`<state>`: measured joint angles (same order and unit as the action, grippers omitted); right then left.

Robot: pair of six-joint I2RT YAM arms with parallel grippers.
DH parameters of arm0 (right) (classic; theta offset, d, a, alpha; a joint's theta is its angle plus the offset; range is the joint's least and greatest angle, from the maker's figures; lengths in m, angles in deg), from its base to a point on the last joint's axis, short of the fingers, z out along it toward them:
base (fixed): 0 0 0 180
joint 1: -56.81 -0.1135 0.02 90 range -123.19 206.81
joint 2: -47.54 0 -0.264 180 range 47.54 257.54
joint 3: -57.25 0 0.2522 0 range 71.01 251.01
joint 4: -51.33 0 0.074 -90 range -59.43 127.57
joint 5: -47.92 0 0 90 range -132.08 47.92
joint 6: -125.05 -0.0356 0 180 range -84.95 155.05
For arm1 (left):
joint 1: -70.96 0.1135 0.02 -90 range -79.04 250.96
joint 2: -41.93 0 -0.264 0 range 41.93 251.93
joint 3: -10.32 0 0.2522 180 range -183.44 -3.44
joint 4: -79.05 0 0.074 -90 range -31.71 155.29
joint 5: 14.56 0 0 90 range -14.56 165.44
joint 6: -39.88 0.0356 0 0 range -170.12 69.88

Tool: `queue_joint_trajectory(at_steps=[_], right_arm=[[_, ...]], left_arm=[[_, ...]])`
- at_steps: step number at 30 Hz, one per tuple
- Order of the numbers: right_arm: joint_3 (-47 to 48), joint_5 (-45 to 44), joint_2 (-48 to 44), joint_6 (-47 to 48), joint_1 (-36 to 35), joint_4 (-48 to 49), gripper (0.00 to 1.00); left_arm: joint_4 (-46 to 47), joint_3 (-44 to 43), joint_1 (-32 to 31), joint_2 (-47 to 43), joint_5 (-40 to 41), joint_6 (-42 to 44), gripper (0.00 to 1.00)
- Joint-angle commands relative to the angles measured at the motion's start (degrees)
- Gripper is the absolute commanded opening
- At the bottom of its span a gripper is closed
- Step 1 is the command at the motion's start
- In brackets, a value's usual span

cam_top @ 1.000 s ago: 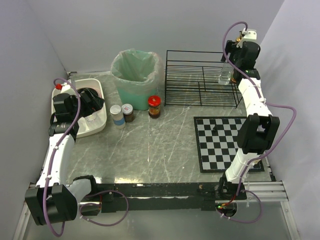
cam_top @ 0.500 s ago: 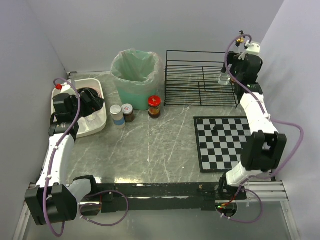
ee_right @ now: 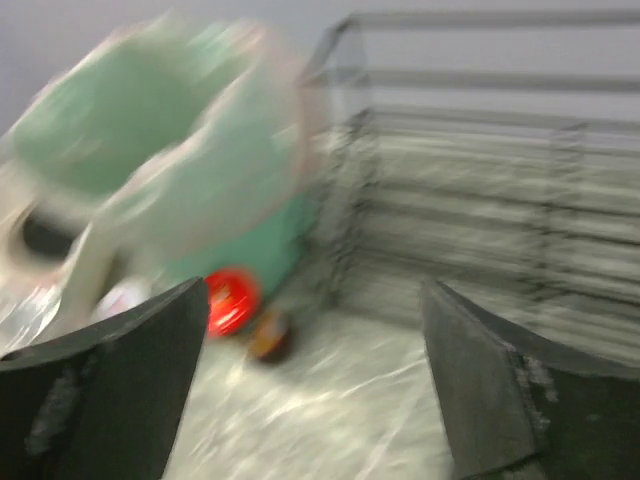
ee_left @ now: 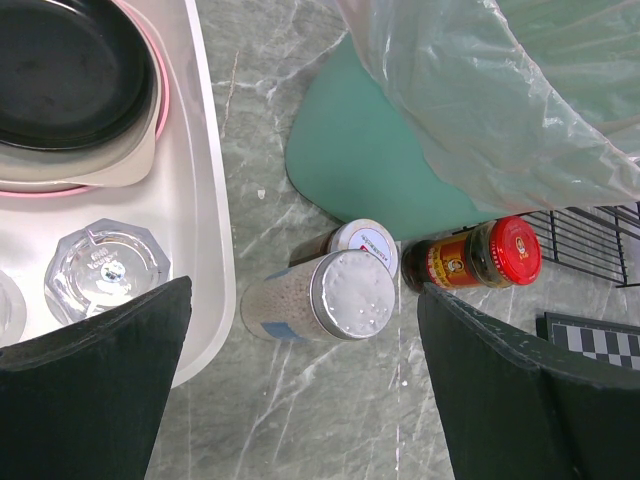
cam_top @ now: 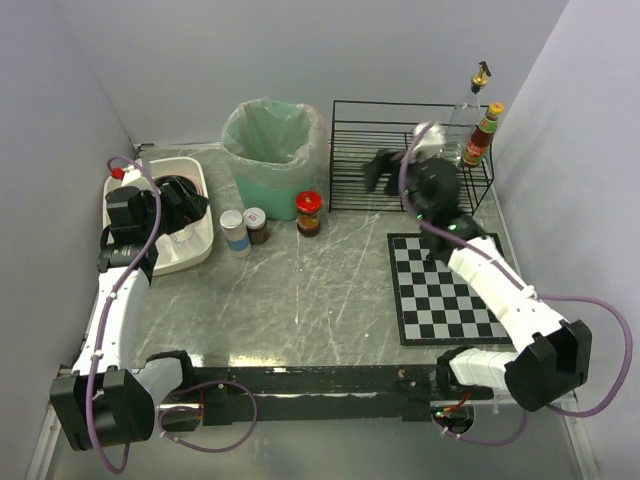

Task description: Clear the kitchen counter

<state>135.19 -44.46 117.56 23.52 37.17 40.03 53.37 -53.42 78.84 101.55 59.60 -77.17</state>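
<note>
**Empty right gripper facing the jars**

The counter (cam_top: 320,290) fills mid-frame. Three jars (cam_top: 256,225) stand upper centre, just beside the bin (cam_top: 268,150). The right gripper (cam_top: 385,170), fingers apart and empty, hangs before the rack (cam_top: 400,130). The left gripper (ee_left: 305,290), fingers wide apart, hangs by the tub (cam_top: 190,250). Probably best: straddle the red-lid jar (cam_top: 309,212) squarely from above, clear of its neighbours.

Grey marble kitchen counter (cam_top: 320,290), white tub (cam_top: 207,218), green bin (cam_top: 270,165), wire rack (cam_top: 390,102), three jars (cam_top: 256,226), checkered mat (cam_top: 440,290) at right

three jars (cam_top: 233,232) (cam_top: 256,225) (cam_top: 309,212), two bottles (cam_top: 460,125) (cam_top: 483,133) — one bin (cam_top: 270,150)
</note>
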Motion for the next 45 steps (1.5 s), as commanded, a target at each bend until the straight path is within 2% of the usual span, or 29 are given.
queue_joint_trajectory(at_steps=[1,7,18,36,45], right_arm=[[-4.1,0.9,1.0,-1.9,-8.3,4.4,0.98],[-3.3,0.5,10.2,-3.6,-14.0,5.1,1.00],[4.9,2.0,25.6,-4.5,-16.0,7.8,1.00],[16.4,-8.2,41.0,1.8,-20.1,4.8,1.00],[17.2,-11.0,44.1,3.0,-20.5,5.6,0.99]], left_arm=[[0.8,-1.3,-0.1,-0.7,-0.9,0.7,0.99],[0.9,-1.1,-0.1,-0.5,-1.3,0.4,0.99],[0.8,-1.3,-0.1,-0.2,-1.0,0.6,0.99],[0.6,-1.5,-0.1,0.5,-0.9,0.7,0.99],[0.6,-1.4,-0.1,0.4,-0.8,0.8,0.99]])
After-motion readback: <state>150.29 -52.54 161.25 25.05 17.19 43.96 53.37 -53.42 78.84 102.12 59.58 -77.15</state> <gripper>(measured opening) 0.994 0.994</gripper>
